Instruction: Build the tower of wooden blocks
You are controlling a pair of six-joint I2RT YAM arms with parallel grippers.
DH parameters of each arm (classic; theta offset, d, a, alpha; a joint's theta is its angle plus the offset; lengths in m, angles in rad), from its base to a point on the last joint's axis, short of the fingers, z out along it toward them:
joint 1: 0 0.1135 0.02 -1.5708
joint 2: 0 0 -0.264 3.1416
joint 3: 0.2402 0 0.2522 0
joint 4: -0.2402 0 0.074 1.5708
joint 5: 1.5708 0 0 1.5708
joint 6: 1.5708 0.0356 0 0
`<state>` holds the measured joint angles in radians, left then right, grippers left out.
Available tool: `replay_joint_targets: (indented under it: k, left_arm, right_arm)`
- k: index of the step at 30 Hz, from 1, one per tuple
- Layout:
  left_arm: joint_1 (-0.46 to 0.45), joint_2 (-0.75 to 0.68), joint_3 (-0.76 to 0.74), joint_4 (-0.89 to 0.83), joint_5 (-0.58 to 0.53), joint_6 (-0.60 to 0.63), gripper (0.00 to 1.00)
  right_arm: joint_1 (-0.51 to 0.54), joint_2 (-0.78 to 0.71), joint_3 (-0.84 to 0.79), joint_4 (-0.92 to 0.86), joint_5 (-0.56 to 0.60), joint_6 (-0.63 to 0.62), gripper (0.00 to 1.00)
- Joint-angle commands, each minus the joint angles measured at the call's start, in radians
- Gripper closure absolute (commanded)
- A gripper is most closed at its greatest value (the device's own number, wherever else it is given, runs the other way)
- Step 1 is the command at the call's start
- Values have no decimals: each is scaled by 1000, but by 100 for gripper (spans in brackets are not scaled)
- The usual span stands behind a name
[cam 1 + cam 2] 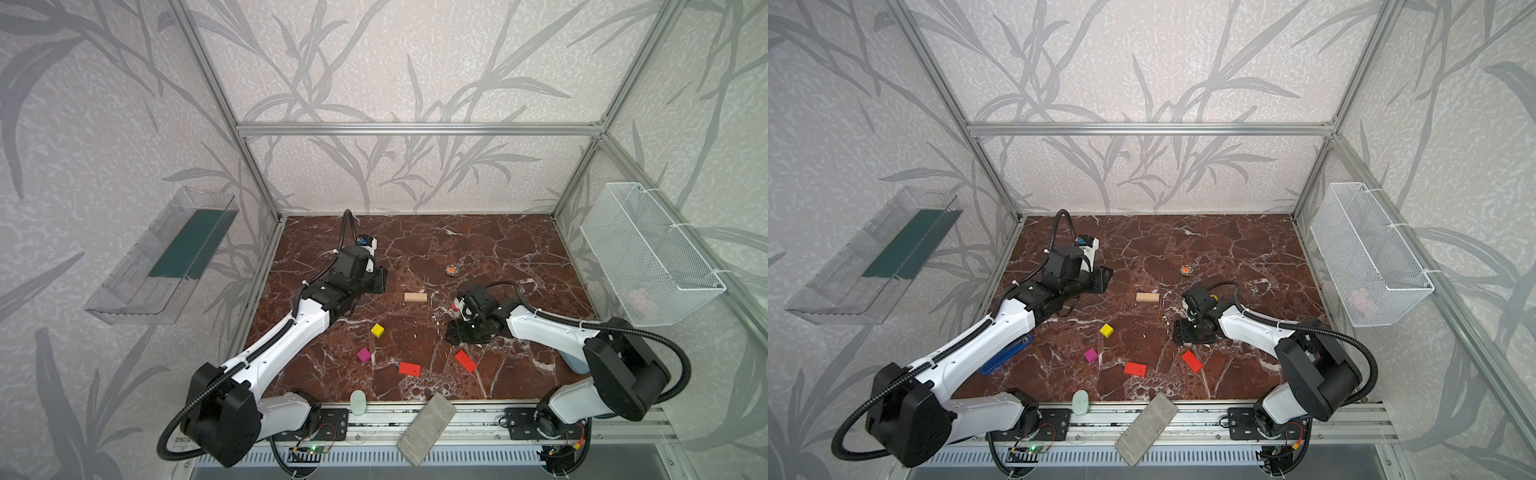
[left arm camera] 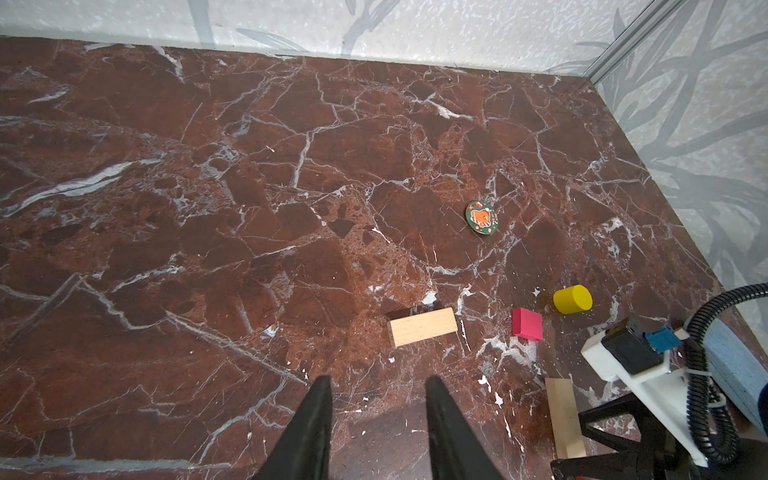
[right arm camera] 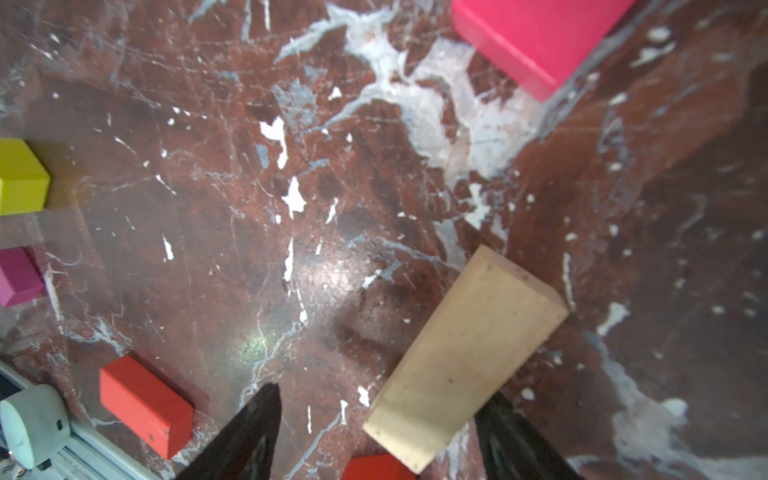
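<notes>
Right of the frame's middle in both top views, the right gripper (image 3: 380,392) hangs over a tan bar (image 3: 465,357) lying flat on the marble tabletop (image 3: 166,104), jaws wide and empty. The bar's near end sits between them, long axis slanting across the gap, so a wrist turn seems needed. The left gripper (image 2: 379,379), partly open and empty, is farther off.

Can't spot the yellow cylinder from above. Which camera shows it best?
Left wrist view: the yellow cylinder lies unobstructed. In a top view only a sliver peeks past the right arm; the right wrist view misses it.
</notes>
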<state>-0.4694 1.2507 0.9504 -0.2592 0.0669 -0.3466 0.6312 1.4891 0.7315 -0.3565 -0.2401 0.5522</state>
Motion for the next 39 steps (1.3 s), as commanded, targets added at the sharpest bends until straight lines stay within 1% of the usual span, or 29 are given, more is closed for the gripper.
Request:
replay_joint_targets:
  k: [1,7,8,15,27,31,33,35,39]
  left_arm:
    - [9,-29,-17,10,-8,12,63]
    - [11,-28,-19,15,-4,9,63]
    - [14,-26,-19,15,-3,9,63]
    - [16,-19,-19,20,12,6,63]
    - [21,-37,-27,21,14,0,63]
    - [22,-39,-29,23,17,-2,63]
    - [22,-41,-30,21,17,-1,63]
    - [23,-41,-33,23,15,-1,63]
    - [26,-42,-36,26,18,1,63]
  right_arm:
    - [4,-10,-33,52,-50,57,27]
    - [27,-9,-27,67,-74,79,28]
    - [34,-7,-25,69,-76,111,28]
    - [86,25,-20,119,-87,165,29]
    - [126,84,42,178,-100,189,29]
    - [141,66,78,158,-93,187,30]
    - [151,28,93,116,-66,178,30]
    - [158,-21,114,42,-13,159,30]
    - [163,-127,141,-107,127,127,32]
